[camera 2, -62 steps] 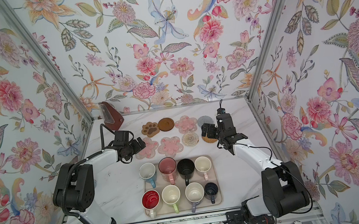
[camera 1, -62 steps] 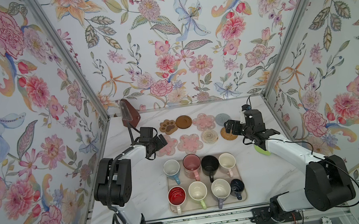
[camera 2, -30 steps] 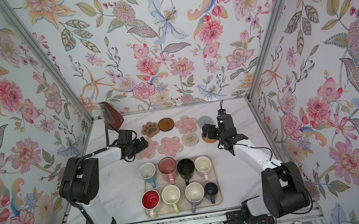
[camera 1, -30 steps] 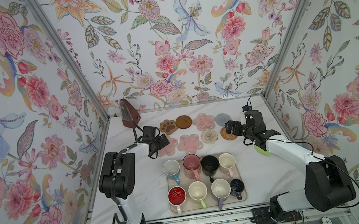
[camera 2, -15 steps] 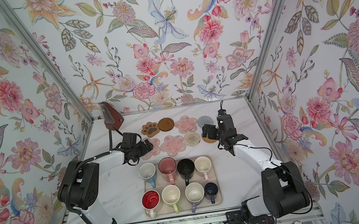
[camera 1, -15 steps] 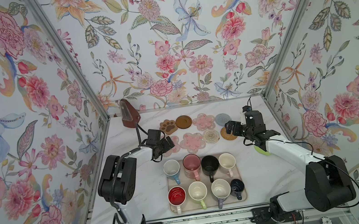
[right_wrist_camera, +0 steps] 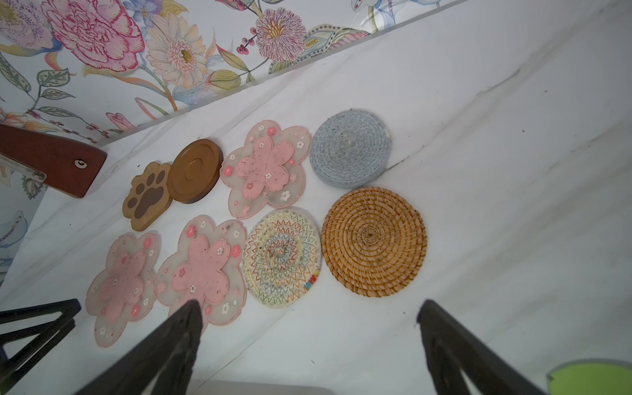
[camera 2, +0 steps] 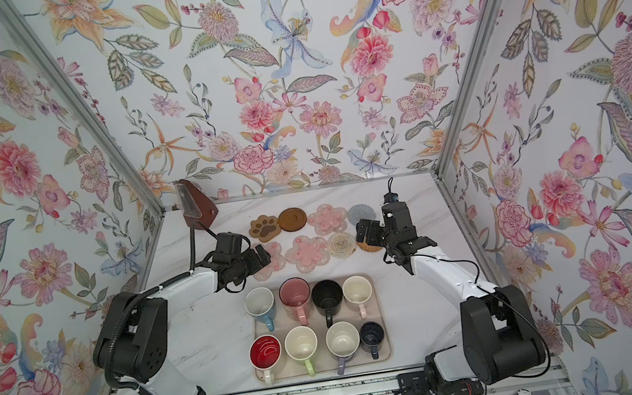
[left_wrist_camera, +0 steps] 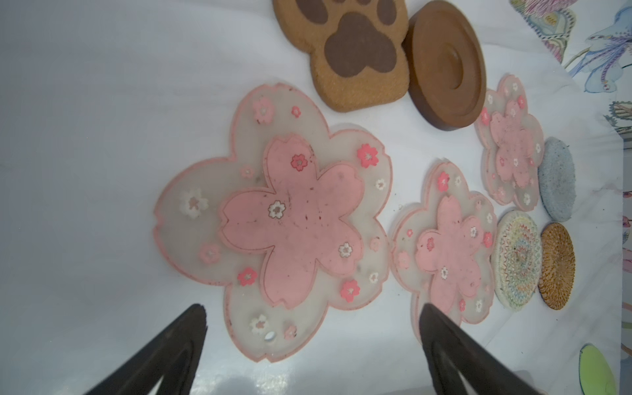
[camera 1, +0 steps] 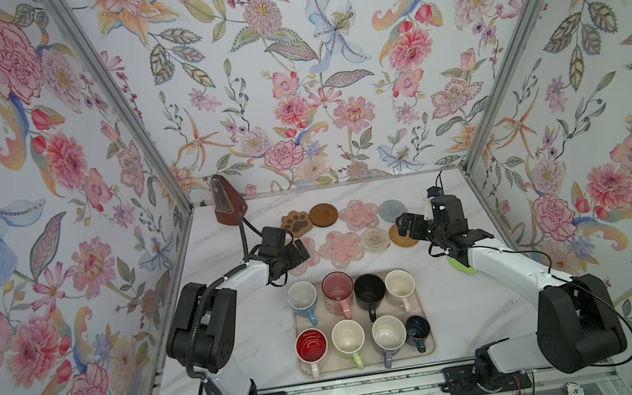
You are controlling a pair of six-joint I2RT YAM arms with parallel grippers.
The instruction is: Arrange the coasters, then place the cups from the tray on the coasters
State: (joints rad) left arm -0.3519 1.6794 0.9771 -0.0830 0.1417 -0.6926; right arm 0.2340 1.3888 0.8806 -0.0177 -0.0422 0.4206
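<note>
Both arms reach forward with bent elbows. The left gripper (camera 1: pixel 298 257) hangs wide open and empty over a pink translucent flower coaster (left_wrist_camera: pixel 273 222). The right gripper (camera 1: pixel 414 230), equally spread, holds nothing beside the tan woven round coaster (right_wrist_camera: pixel 373 241). The coasters lie toward the far edge of the white marble tabletop (camera 1: pixel 250 342). Eight handled mugs (camera 1: pixel 369 291) stand in the beige rectangular tray (camera 1: pixel 406 358) near the front edge.

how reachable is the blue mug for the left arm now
Probably yes: its open fingers hover over a pink flower coaster just beyond the tray, and the blue mug stands in the tray's nearest corner, nothing between.
</note>
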